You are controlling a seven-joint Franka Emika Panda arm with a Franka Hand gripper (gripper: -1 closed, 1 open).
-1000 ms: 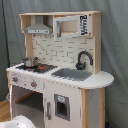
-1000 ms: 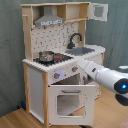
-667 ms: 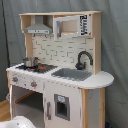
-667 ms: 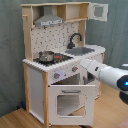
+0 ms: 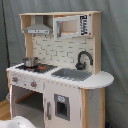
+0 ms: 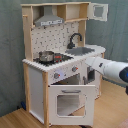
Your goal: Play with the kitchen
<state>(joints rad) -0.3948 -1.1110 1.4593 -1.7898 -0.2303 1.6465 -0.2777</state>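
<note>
The kitchen (image 5: 55, 75) stands on a wood floor before a grey curtain in both exterior views, a small pot (image 6: 46, 56) on its stove and the oven door (image 6: 68, 100) hanging open. The arm (image 6: 107, 70) reaches toward its front; I cannot tell how the jaws stand.

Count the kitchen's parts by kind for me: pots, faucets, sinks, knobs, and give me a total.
Pots: 1, the pot on the stovetop.
Faucets: 1, the black faucet.
Sinks: 1, the grey sink.
Knobs: 2, knob and knob.
Total: 5.
</note>
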